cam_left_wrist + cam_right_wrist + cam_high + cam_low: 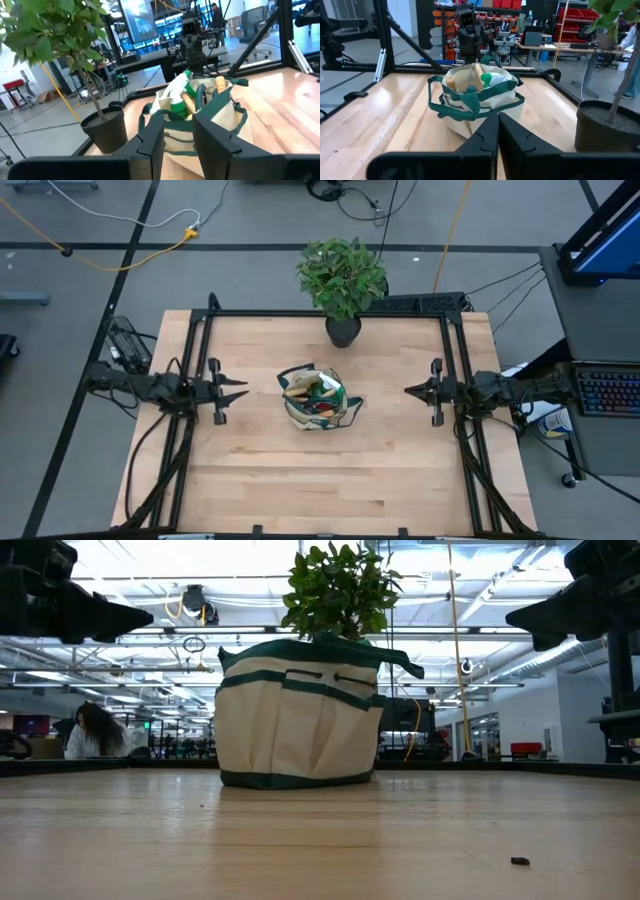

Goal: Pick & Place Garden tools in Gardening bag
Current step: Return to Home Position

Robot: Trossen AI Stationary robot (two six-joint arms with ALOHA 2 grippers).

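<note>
From above, the bag (318, 402) sits in the middle of the table (300, 490), with tools poking out of its top. The potted plant (342, 275) stands just behind it at the far edge. My left gripper (243, 392) hangs to one side of the bag and my right gripper (408, 390) to the other, both apart from it.

At table height, the bag stands upright and flat on its base, its green straps drooping over the rim. Both my arms are high and off to the sides.

Past my left fingers (150, 142), which have a narrow gap between them and hold nothing, I see a green spray bottle (175, 97) and a wooden handle (220, 82) inside the bag.

My right fingers (485, 135) are pressed together, empty.

Going home should mean drawing each arm straight back and level. I think the loose straps are the one thing I could snag.
</note>
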